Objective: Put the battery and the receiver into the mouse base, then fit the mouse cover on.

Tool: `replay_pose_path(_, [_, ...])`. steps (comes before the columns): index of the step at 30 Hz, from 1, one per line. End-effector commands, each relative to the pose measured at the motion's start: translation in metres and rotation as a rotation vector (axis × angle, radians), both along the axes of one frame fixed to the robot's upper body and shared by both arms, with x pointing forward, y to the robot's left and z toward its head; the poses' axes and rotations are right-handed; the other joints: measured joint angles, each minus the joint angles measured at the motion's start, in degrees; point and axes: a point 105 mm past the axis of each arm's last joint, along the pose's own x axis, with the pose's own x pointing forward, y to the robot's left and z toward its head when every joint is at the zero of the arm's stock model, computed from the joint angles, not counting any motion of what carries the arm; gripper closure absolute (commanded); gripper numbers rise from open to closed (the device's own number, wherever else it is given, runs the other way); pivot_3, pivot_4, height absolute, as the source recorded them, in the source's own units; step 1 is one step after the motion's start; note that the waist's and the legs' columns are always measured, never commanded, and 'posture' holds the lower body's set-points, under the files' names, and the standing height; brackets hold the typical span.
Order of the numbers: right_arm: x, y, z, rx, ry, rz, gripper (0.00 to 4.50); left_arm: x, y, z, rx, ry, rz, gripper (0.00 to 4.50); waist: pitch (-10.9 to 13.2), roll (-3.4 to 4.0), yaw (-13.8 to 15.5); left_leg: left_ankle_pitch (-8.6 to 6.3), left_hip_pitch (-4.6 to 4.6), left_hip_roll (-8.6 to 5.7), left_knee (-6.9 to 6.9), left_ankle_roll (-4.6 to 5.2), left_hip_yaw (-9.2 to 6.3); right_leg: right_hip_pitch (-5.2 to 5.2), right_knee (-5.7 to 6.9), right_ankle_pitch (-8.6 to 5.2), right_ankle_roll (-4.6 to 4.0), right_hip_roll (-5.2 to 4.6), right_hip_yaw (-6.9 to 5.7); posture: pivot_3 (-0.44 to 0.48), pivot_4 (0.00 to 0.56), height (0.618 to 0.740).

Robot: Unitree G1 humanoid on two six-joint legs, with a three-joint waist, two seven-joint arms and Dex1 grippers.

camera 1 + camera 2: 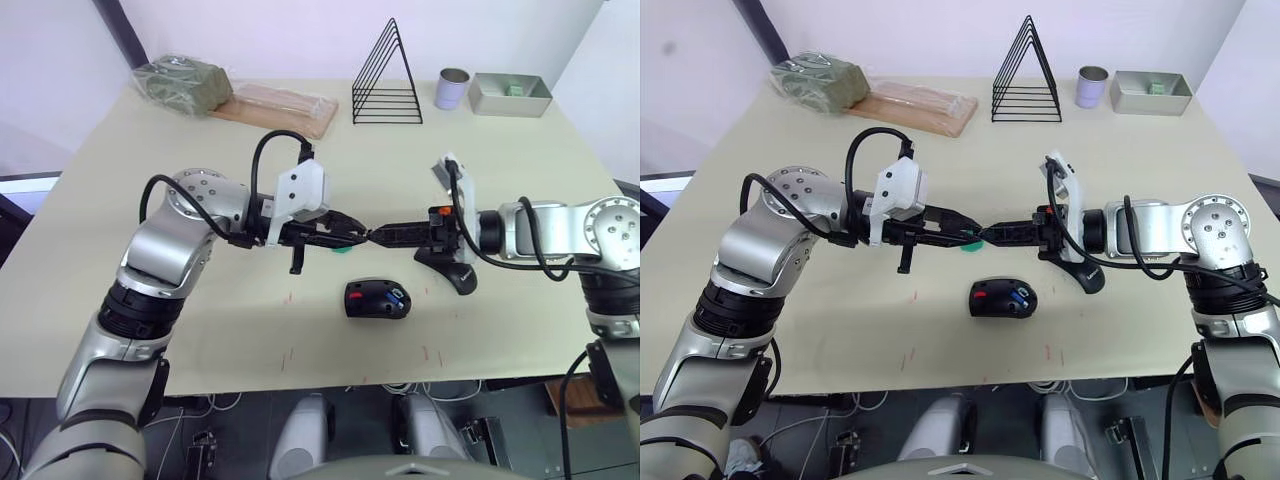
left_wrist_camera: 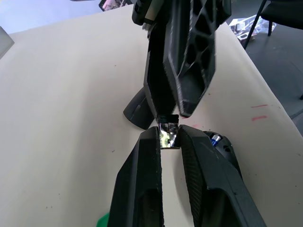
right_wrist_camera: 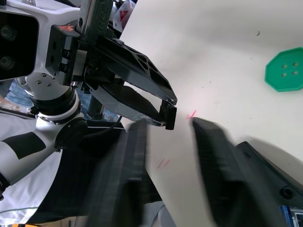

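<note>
Blue battery (image 1: pixel 397 296) already sits inside the mouse base (image 1: pixel 377 298) near the table's front edge, so that step looks done, while the receiver (image 2: pixel 168 135) is still in the air above the table, pinched between the closed fingers of the left gripper (image 1: pixel 362 235). The right gripper (image 1: pixel 378 236) meets it tip to tip with its fingers apart (a handover, I judge). The mouse cover (image 1: pixel 455 274) waits on the table just right of the base, not yet fitted
</note>
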Motion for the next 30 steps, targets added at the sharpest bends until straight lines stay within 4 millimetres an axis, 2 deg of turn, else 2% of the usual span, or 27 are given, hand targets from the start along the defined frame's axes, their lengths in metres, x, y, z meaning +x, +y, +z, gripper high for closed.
replay_pose_path(1, [-0.003,0.0016,0.0163,0.038,-0.047,0.021,3.03,-0.0051,-0.0032,0.0025,0.006,-0.045,-0.039,3.9,0.0,0.0,0.01,0.0,0.0,0.0,0.0,0.0,0.0,0.0,0.0,0.0,0.0,0.0,0.0,0.0,0.15,0.74])
replay_pose_path(21, [-0.0019,0.0032,0.0168,0.044,-0.042,0.02,3.03,-0.0048,-0.0025,0.0002,0.011,-0.062,-0.047,3.9,0.0,0.01,0.01,0.0,0.0,0.16,0.0,0.0,0.0,0.0,-0.01,0.0,0.0,0.0,0.0,0.0,0.15,0.74])
replay_pose_path(24, [-0.0013,0.0034,0.0174,0.045,-0.042,0.019,3.84,-0.0045,-0.0028,0.0005,0.01,-0.063,-0.047,3.9,0.0,0.01,0.01,0.0,0.0,0.17,0.0,0.0,0.0,0.0,-0.01,0.0,0.0,0.01,0.0,0.0,0.15,0.74])
replay_pose_path(25, [-0.0012,0.0035,0.0175,0.046,-0.042,0.019,4.3,-0.0046,-0.0027,0.0004,0.01,-0.063,-0.047,3.9,0.0,0.0,0.01,0.0,0.0,0.18,0.0,0.0,0.01,0.0,-0.01,0.0,0.0,0.01,0.0,0.0,0.15,0.74])
replay_pose_path(26, [-0.0011,0.0035,0.0174,0.045,-0.042,0.019,4.42,-0.0046,-0.0027,0.0003,0.01,-0.062,-0.047,3.9,0.01,0.02,0.01,0.0,0.0,0.18,0.0,0.0,0.0,0.0,-0.01,0.0,0.0,0.01,-0.01,0.0,0.15,0.74])
replay_pose_path(30, [-0.0016,0.0042,0.0169,0.046,-0.04,0.022,4.42,-0.0049,-0.0027,0.0,0.01,-0.062,-0.048,3.9,0.01,0.02,0.01,0.0,0.0,0.19,0.0,0.0,0.0,0.0,-0.01,0.0,0.0,0.02,-0.01,0.0,0.15,0.74])
